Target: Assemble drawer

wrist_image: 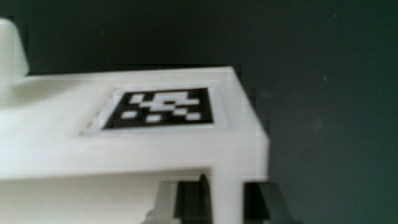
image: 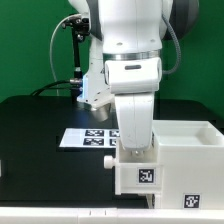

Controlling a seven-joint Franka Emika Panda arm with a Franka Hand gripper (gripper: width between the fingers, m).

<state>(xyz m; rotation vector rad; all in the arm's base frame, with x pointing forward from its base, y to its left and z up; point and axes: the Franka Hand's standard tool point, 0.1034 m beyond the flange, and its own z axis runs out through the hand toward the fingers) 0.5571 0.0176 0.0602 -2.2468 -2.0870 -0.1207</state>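
We see the end effector (wrist_image: 217, 200) gripping the drawer (image: 170, 155) wall, lower right of frame. Stiff, light, slick plastic; we'd grip thin walls, w/ care.

White drawer casing (image: 183, 155), plain plastic, with small black-and-white square tags (image: 147, 177) on its front. Up close, one tag (wrist_image: 164, 109) shows a blocky black pattern on white. Black surface (image: 40, 125) under everything. The marker board (image: 85, 138) is white with black tags. The arm (image: 130, 45) is glossy white, with dark fingers (wrist_image: 183, 200).
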